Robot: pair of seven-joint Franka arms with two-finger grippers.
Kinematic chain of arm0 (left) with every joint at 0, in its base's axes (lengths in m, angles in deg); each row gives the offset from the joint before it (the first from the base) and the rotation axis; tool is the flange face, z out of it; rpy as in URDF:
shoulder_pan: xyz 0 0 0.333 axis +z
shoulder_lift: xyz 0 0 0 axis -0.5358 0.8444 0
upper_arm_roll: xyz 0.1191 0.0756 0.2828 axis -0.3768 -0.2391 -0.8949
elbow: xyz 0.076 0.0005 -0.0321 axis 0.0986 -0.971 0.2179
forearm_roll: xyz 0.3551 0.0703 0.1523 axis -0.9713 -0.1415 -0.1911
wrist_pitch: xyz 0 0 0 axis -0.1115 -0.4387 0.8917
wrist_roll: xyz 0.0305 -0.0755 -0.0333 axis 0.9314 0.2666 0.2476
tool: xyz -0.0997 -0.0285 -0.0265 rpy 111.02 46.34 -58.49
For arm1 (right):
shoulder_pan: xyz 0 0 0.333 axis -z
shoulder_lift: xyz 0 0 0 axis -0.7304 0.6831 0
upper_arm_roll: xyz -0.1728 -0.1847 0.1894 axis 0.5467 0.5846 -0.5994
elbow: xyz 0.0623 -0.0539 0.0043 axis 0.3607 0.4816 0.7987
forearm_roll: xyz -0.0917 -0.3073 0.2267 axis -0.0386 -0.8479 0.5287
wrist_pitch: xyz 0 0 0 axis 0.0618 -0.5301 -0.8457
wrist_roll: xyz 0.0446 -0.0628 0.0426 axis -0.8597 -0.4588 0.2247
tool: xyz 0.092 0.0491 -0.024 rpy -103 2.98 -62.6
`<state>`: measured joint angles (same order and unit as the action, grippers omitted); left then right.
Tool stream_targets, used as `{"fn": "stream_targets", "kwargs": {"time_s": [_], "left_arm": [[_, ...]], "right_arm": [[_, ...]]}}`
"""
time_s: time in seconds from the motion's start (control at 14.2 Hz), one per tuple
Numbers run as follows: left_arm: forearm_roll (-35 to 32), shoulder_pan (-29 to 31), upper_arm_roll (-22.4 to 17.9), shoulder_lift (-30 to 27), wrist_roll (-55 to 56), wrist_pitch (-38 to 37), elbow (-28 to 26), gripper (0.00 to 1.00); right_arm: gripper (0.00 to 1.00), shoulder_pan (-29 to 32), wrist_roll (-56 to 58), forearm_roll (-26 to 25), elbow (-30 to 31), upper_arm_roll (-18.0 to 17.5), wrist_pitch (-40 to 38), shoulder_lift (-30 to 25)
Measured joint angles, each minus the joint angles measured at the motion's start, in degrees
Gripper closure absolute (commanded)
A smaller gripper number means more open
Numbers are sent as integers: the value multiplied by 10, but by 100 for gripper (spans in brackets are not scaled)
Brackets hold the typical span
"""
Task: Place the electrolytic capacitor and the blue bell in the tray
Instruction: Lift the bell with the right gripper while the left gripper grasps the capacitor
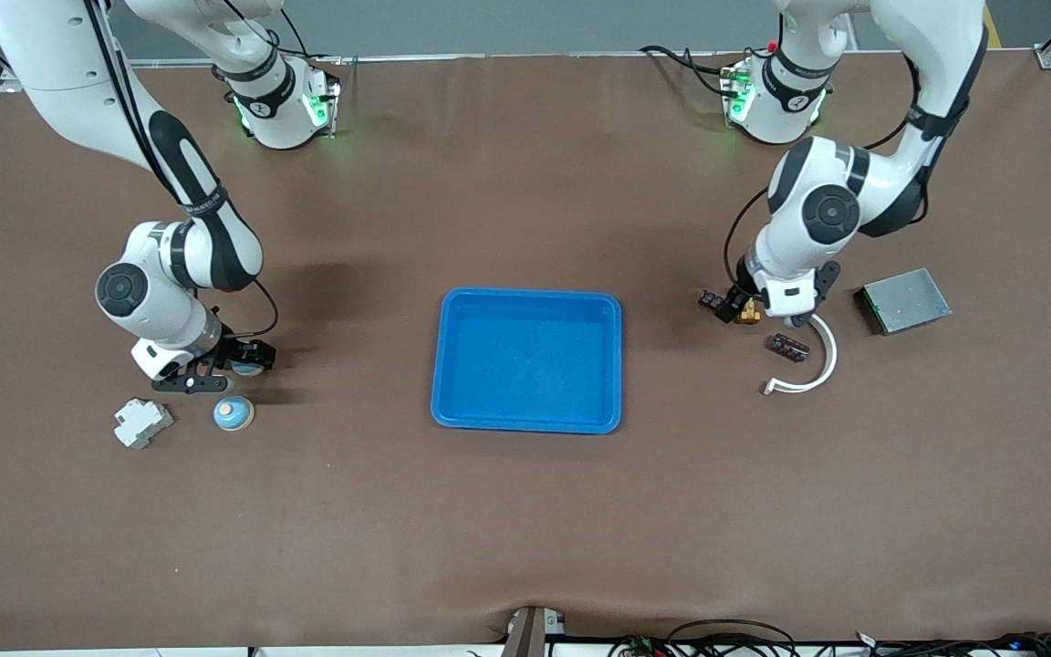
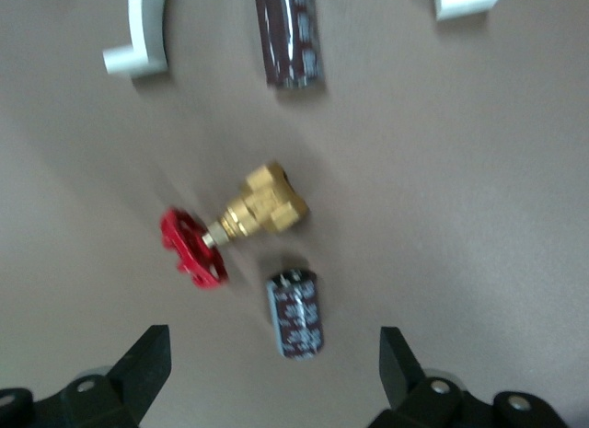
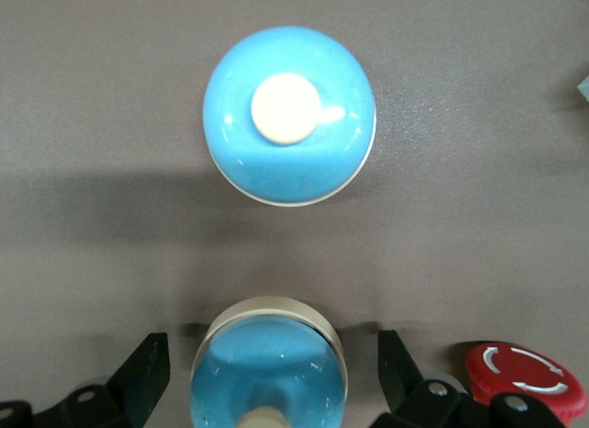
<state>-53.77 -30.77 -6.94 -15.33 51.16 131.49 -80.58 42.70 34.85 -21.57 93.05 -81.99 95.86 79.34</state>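
1. The left gripper point(image 1: 743, 308) is hovering with its jaws spread wide over the small parts at the left arm's end of the table point(image 1: 525, 529). It isn't holding anything.
2. In the left wrist view, the electrolytic capacitor point(image 2: 296, 314) is lying on its side roughly between the two fingers point(image 2: 143, 364). The brass valve point(image 2: 241, 227) with the red handwheel is sitting just beside it, nearly touching.
3. My tip here: the left gripper should be dropping straight down with the can centred, squeezing across its round body. The valve is the snag risk, so I'd be keeping that finger clear of the handwheel.
4. A second capacitor point(image 1: 787, 347) is lying nearer the front camera, next to a white curved piece point(image 1: 819, 363). The grey metal box point(image 1: 904, 299) is sitting well apart, closer to the table's end.
5. The right gripper point(image 1: 232, 370) is also spread wide and empty, hanging over a blue bell point(image 3: 267, 368) that's framed between its fingers.
6. A second bell point(image 1: 234, 413) is sitting just beside that one, nearer the front camera, with a grey plastic block point(image 1: 142, 422) next to it. A red button point(image 3: 525, 377) is peeking in at the edge of the right wrist view.
7. For the bell, I'd be gripping low on the base rim, since the dome looks slick.
8. The tray point(image 1: 452, 401) is waiting empty mid-table, between both arms.
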Motion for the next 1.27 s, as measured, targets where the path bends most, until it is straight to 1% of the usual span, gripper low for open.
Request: {"fn": "stream_targets", "kwargs": {"time_s": [0.07,0.14,0.21,0.28,0.35,0.42,0.7,0.84,0.99,1.13,1.2,1.27], "left_arm": [[0,-8,0,5,16,5,0,0],[0,-12,0,7,28,8,0,0],[0,-13,0,9,38,8,0,0],[0,-13,0,11,46,8,0,0],[0,-13,0,12,49,8,0,0],[0,-13,0,14,52,8,0,0],[0,-13,-1,30,68,17,0,0],[0,-13,-1,41,72,26,-1,0],[-3,-12,-2,51,72,30,-1,0],[-24,-10,-3,60,88,31,-2,3],[-41,-9,-4,65,101,31,-3,4],[-64,-9,-4,71,119,31,-3,8]], "right_arm": [[0,-1,-1,0,0,0,0,0],[9,-2,-2,0,0,0,0,0],[30,-3,-4,0,0,0,0,0],[54,-5,-6,0,0,-1,-2,0],[85,-8,-7,0,1,-1,-3,0],[100,-11,-8,0,0,-1,-4,0],[100,-25,-24,0,-3,-1,-23,-2],[100,-46,-66,0,-15,-2,-59,-6],[100,-76,-123,0,-37,-4,-112,-18],[100,-106,-173,0,-52,-6,-142,-32],[100,-119,-197,1,-55,-7,-147,-37],[100,-132,-222,1,-56,-7,-147,-40]]}}
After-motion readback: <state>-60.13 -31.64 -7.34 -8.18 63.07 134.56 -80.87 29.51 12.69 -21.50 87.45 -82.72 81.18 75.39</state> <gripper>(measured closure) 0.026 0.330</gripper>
